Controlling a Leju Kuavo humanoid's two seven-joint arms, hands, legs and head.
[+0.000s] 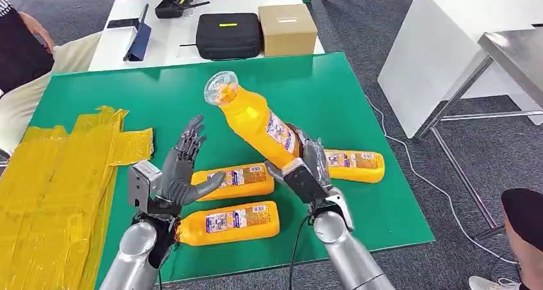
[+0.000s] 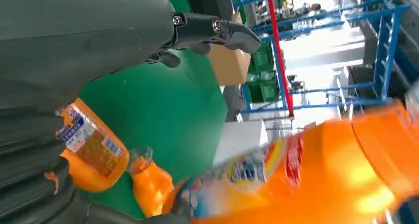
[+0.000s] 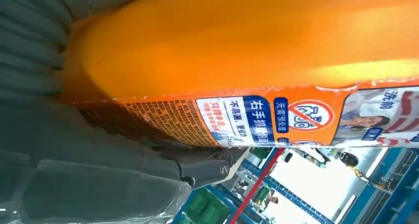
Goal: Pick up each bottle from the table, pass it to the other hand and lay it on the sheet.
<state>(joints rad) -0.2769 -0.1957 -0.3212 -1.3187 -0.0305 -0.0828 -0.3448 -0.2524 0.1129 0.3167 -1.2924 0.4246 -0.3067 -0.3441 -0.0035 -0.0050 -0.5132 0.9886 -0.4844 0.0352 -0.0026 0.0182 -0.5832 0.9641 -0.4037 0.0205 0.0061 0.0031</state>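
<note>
My right hand grips the base of an orange detergent bottle, lifted over the green table and tilted with its clear cap toward the far left; the same held bottle shows beside the right hand, and the held bottle appears blurred close by. My left hand is raised and empty, fingers spread toward the bottle, seen up close as the left hand. Three more orange bottles lie on the table: one between my hands, one nearer, one behind my right hand. The yellow sheet lies at the left.
A white table behind carries a black case, a cardboard box and a tablet. A person sits at the far left; another person's knee and shoe show at the lower right. A white and steel table stands at the right.
</note>
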